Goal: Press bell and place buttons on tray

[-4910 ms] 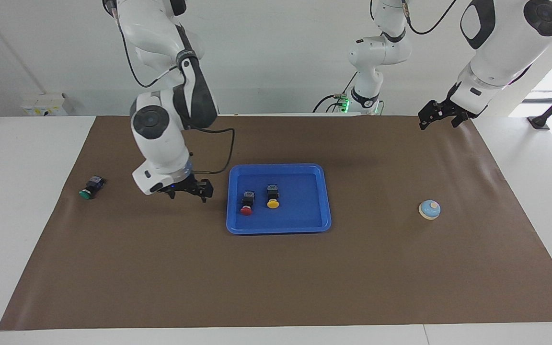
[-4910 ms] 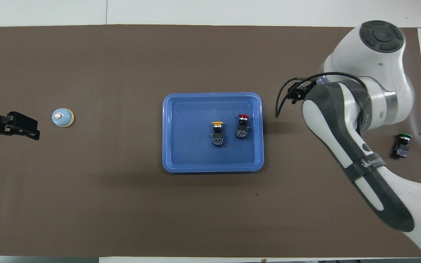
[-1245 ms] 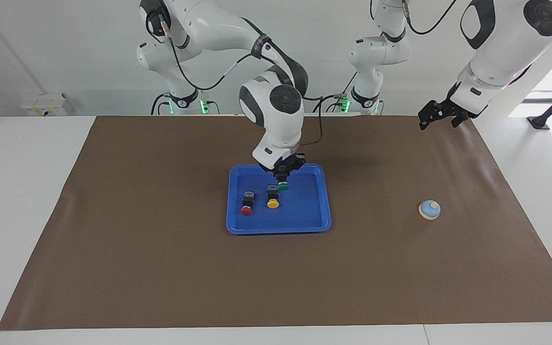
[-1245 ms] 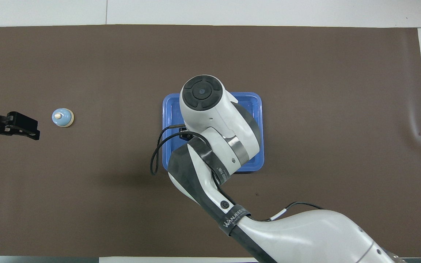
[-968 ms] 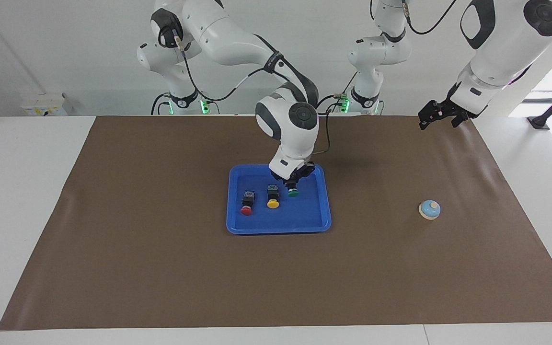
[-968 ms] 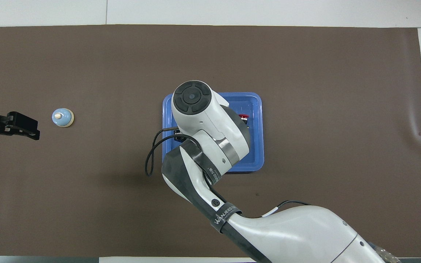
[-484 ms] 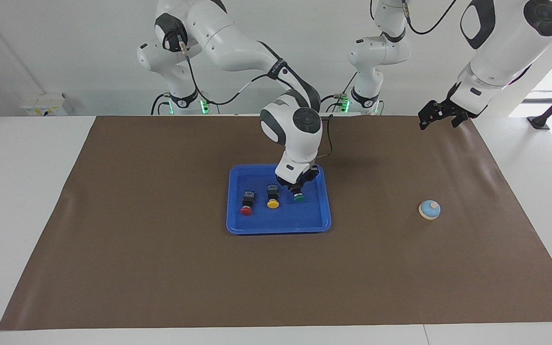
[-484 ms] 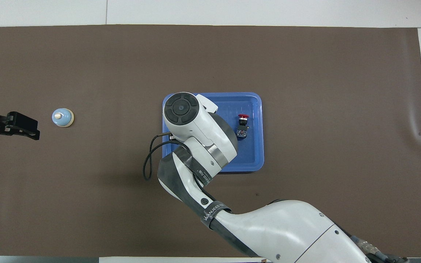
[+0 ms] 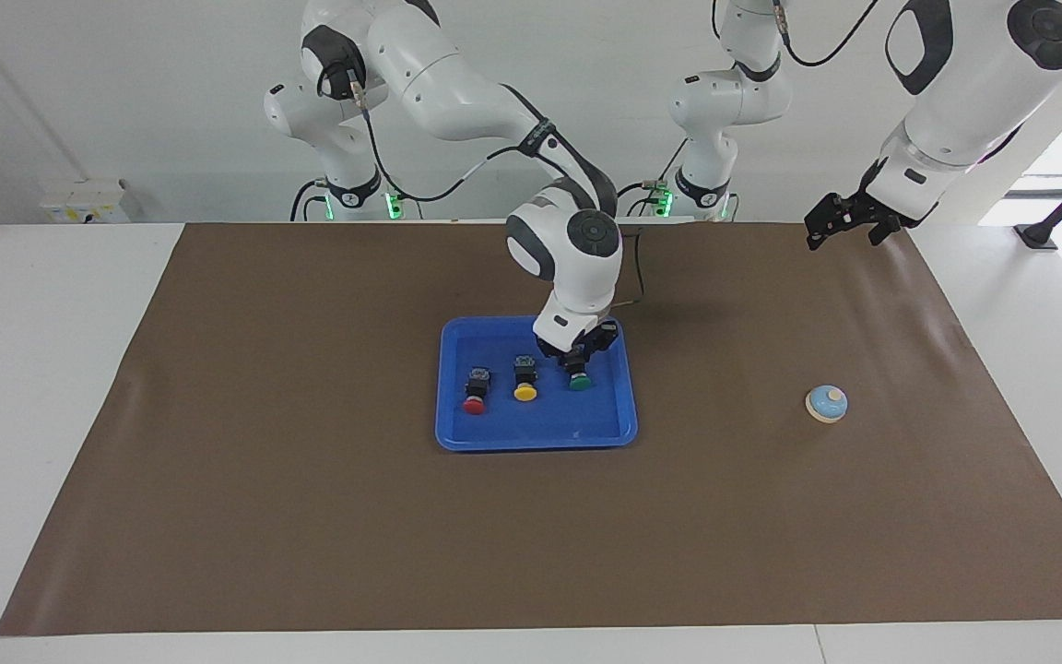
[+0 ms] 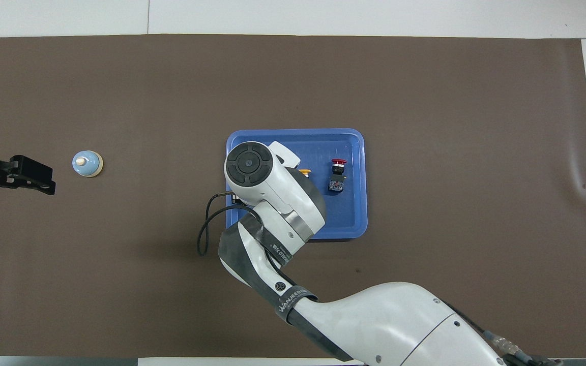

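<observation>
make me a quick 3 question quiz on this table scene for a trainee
1. True or false: the small light-blue dome bell sits in the shallow bright-blue plastic tray.
2. Which black-bodied push button is under the right claw? A red-capped B yellow-capped C green-capped
3. Fill in: the left claw waits over the brown ____.

Key: 1 false, it sits on the mat toward the left arm's end. 2 C. 3 mat.

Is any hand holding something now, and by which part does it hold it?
The right hand holds the green button by its black body, the cap pointing sideways, low over the tray. The left hand holds nothing.
</observation>
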Robot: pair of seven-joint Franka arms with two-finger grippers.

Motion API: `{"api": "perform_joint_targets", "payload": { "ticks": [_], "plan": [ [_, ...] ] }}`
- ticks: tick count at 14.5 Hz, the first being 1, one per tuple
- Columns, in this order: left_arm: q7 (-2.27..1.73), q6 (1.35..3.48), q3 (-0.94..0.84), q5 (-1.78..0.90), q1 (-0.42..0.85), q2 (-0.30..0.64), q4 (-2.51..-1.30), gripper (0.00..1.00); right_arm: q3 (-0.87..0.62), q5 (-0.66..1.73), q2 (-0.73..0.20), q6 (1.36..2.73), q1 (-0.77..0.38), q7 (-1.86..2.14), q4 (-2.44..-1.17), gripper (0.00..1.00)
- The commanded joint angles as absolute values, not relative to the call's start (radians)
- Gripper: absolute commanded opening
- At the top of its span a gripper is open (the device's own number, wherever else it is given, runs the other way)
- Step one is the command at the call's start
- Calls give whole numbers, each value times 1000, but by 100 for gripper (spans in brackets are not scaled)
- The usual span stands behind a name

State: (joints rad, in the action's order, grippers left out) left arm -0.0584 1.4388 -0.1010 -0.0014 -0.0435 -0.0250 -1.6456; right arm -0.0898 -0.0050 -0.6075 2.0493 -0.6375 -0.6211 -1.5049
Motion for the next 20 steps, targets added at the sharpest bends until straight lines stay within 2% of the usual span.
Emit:
{"api": "perform_joint_targets", "payload": {
  "ticks": [1,4,9,20],
  "plan": [
    [-57,1456,-97,-5,-43,-46,-1667,100,-78,-18,-556,1988,-621,-641,-1509,100],
    [-57,1456,-97,-5,-43,-48,-1667,100,-66,-9,-459,1905,-531,-638,-1511,100],
    [-57,1456,-97,-5,-43,-48,-1667,100,-66,-12,-302,1723,-278,-508,-1519,100],
    [-57,1456,-97,-5,-43,-48,-1667,100,-66,-17,-111,1462,61,1,-1517,100]
  ]
}}
